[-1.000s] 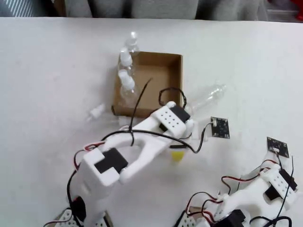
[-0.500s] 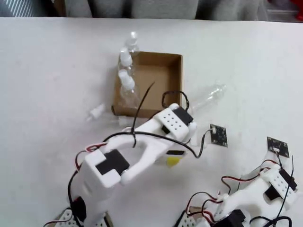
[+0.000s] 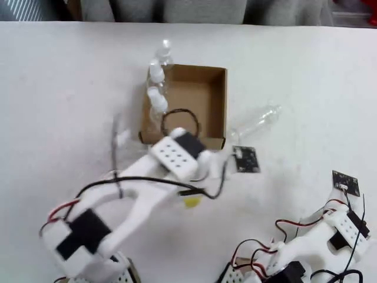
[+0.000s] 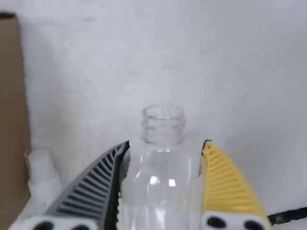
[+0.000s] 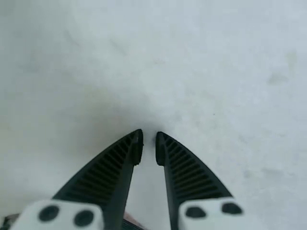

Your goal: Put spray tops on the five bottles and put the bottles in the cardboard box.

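Observation:
My left gripper [image 4: 165, 146] is shut on a clear open-necked bottle [image 4: 163, 120], one black and one yellow finger against its shoulders. In the high view this gripper [image 3: 189, 199] sits just in front of the cardboard box [image 3: 222, 100], and the arm hides the held bottle. Three bottles with white spray tops [image 3: 157, 97] stand along the box's left wall. Another clear bottle [image 3: 259, 121] lies on the table right of the box. A loose spray top [image 3: 121, 138] lies left of the box. My right gripper [image 5: 147, 141] is shut over bare table.
The right arm [image 3: 341, 227] rests at the near right corner beside a small dark circuit board [image 3: 346, 183]. In the left wrist view, the box wall [image 4: 12, 96] and a white spray top [image 4: 41, 165] sit close beside the black finger.
The left arm has swung to the left across the front of the box. The right arm and the lying bottle have stayed where they were.

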Controlling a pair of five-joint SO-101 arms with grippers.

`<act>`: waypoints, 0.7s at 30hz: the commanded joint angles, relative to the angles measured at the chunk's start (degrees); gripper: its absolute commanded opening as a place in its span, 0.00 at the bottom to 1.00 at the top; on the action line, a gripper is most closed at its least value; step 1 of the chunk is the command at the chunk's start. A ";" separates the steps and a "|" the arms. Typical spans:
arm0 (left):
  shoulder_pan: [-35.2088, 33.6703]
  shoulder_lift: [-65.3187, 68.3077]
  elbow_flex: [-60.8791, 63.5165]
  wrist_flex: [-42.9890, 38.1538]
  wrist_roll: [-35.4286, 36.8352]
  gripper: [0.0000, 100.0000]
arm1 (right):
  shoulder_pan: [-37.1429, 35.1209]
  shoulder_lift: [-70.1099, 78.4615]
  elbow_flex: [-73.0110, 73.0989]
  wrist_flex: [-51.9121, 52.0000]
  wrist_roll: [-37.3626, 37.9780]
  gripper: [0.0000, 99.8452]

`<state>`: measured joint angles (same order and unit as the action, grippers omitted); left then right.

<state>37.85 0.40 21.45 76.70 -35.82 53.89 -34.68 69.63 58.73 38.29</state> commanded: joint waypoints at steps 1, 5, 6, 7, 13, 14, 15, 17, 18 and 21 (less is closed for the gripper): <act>-10.33 -17.27 9.93 -1.23 0.79 0.11 | -0.48 -1.54 0.00 -0.57 0.18 0.04; -23.60 -28.53 20.75 -1.41 0.88 0.11 | -2.07 -1.54 0.00 -0.40 0.18 0.04; -27.38 -31.08 23.65 -2.37 0.79 0.11 | -3.21 -1.54 0.00 -0.22 0.18 0.04; -31.43 -33.63 26.90 -4.22 0.79 0.11 | -4.18 -1.54 -0.09 -0.22 0.18 0.04; -50.86 -46.11 46.59 -19.96 0.97 0.11 | -13.49 -1.54 -3.60 5.93 -0.79 0.03; -52.70 -47.43 49.23 -21.63 0.97 0.11 | -15.69 -1.54 -5.54 8.66 -2.90 0.03; -53.93 -48.40 51.34 -22.95 0.97 0.11 | -17.98 -1.54 -7.74 11.65 -5.36 0.03; -56.04 -49.01 51.96 -23.47 1.32 0.11 | -23.08 -1.54 -13.10 17.71 -10.55 0.04; -57.54 -48.84 51.34 -23.47 2.55 0.11 | -26.59 -1.54 -16.00 20.53 -12.92 0.04; -61.23 -46.73 49.23 -24.00 6.95 0.11 | -38.81 -1.54 -22.95 26.15 -18.99 0.04</act>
<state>-18.51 -46.37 72.88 54.55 -33.63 29.45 -34.59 56.97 77.01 26.95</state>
